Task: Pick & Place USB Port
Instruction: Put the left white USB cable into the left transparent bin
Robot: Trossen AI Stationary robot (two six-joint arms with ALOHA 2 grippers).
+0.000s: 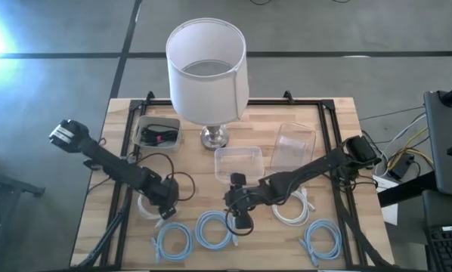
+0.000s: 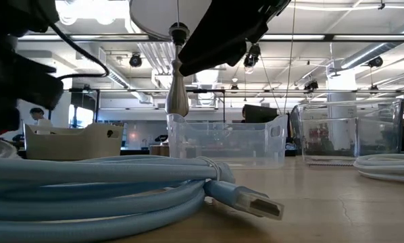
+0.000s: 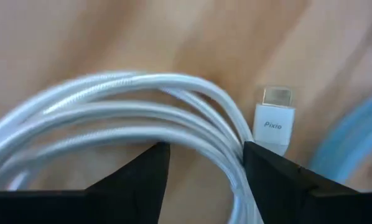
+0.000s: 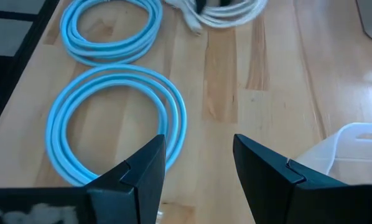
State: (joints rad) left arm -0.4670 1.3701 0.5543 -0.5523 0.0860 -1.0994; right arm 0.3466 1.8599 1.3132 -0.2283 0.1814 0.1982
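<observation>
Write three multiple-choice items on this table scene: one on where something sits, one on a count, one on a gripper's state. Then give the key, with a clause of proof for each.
1. The lamp stands:
A. at the table's far middle
B. at the near left corner
C. inside a clear bin

2. Light blue cable coils on the table, seen from above:
A. one
B. three
C. six

3. The left gripper is:
A. shut on a blue coil
B. open, its fingers astride strands of the white cable
C. holding the lamp

Key:
1 A: its base rests behind the clear bin.
2 B: the high view shows three blue coils along the near edge.
3 B: the left wrist view shows both fingers apart over the white strands.
</observation>
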